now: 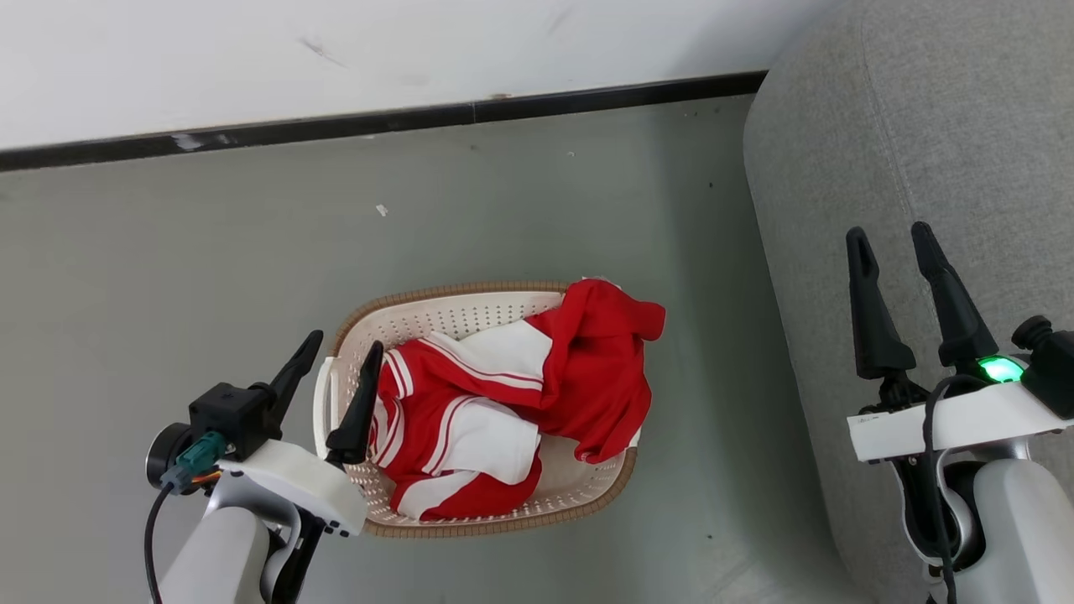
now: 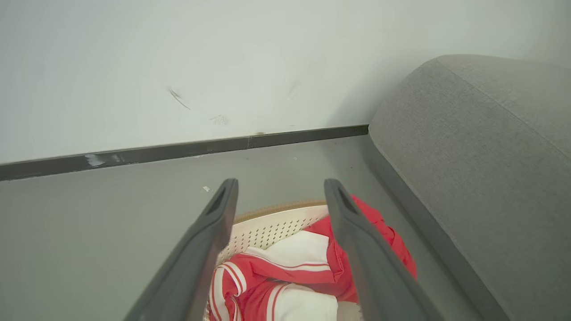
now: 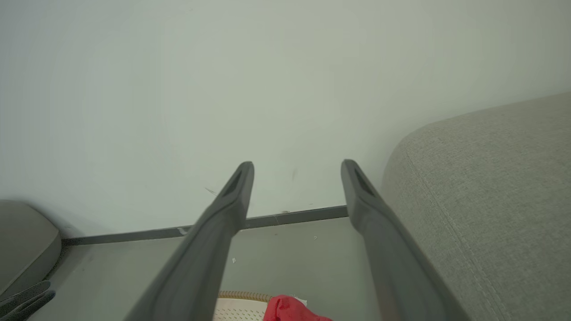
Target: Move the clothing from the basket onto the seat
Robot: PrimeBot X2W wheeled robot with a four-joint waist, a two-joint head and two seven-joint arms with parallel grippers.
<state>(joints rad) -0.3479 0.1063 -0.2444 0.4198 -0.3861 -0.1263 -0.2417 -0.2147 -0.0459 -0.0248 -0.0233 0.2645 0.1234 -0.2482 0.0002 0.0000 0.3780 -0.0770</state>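
Note:
Red and white clothing point(image 1: 512, 403) lies heaped in the cream basket point(image 1: 436, 315) on the floor, one red part draped over its far right rim. My left gripper point(image 1: 346, 348) hangs open above the basket's left handle, nothing between its fingers. In the left wrist view its fingers point(image 2: 209, 240) frame the clothing point(image 2: 285, 272) and the basket point(image 2: 267, 227) below. The grey seat point(image 1: 906, 143) fills the right side. My right gripper point(image 1: 891, 236) stands open over the seat's edge, empty. The right wrist view shows the seat point(image 3: 490, 187), the basket rim point(image 3: 241, 295) and a bit of red clothing point(image 3: 290, 310).
A white wall point(image 1: 336, 50) with a dark baseboard point(image 1: 377, 122) runs behind the basket. Bare grey floor point(image 1: 168, 252) lies left of and beyond the basket. A second grey upholstered piece point(image 3: 24, 240) sits at the far left in the right wrist view.

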